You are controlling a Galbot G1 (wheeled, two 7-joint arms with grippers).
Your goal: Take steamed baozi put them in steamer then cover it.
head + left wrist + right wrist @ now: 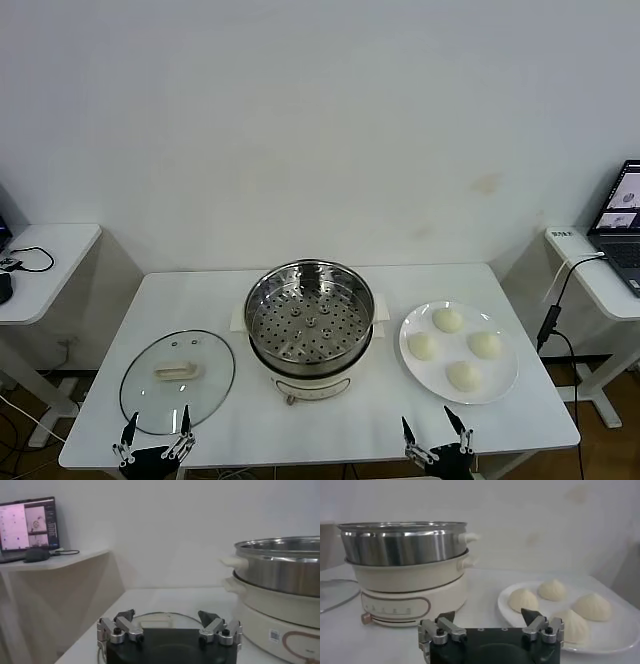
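Observation:
Several pale steamed baozi (448, 320) (523, 600) lie on a white plate (500, 385) (620, 635) at the right of the table. The empty steel steamer (309, 312) (402, 542) (280, 565) stands mid-table on its cream pot base (312, 386). Its glass cover (178, 378) (160, 620) lies flat on the left, handle up. My left gripper (157, 425) (167, 615) is open at the table's front edge, just in front of the cover. My right gripper (436, 424) (489, 615) is open at the front edge, near the plate, holding nothing.
Side desks flank the table: one on the left (40, 260) with a cable and mouse, one on the right (600, 270) with an open laptop (622, 215). A dark cable (555, 310) hangs beside the table's right edge.

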